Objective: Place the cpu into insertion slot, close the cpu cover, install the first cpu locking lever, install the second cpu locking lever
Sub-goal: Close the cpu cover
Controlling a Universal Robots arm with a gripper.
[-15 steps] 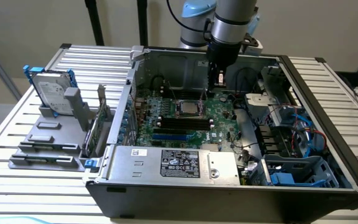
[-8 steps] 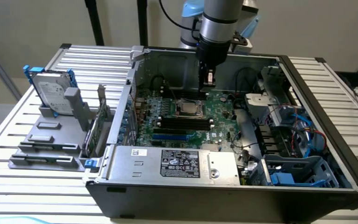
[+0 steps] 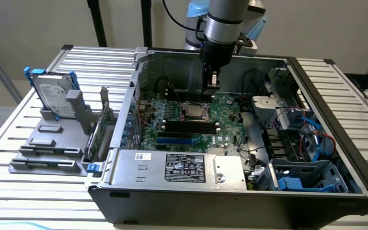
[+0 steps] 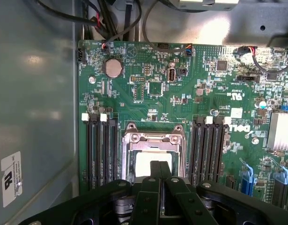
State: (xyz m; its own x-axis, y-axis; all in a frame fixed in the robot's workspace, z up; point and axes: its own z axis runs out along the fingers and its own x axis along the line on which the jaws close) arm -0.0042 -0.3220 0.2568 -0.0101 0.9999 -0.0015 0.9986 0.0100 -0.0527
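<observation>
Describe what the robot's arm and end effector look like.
The arm is a silver-grey tube with pale blue joint caps. The end effector is black, with two narrow fingers, angular linkages and silvery pivot bolts.

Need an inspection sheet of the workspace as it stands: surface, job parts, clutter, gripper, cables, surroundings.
Surface: slatted metal table carrying an open PC case.
Job's things: cpu shows through the cut-out of the cpu cover, which appears to lie flat on the motherboard; locking levers cannot be made out.
Clutter: hard drive standing in a grey rack at the exterior view's left.
Grippers: gripper over the cover, jaws shut, nothing held.
Cables: black leads at the board's edge; blue cables at the exterior view's right.
Surroundings: pale wall, black posts.
</observation>
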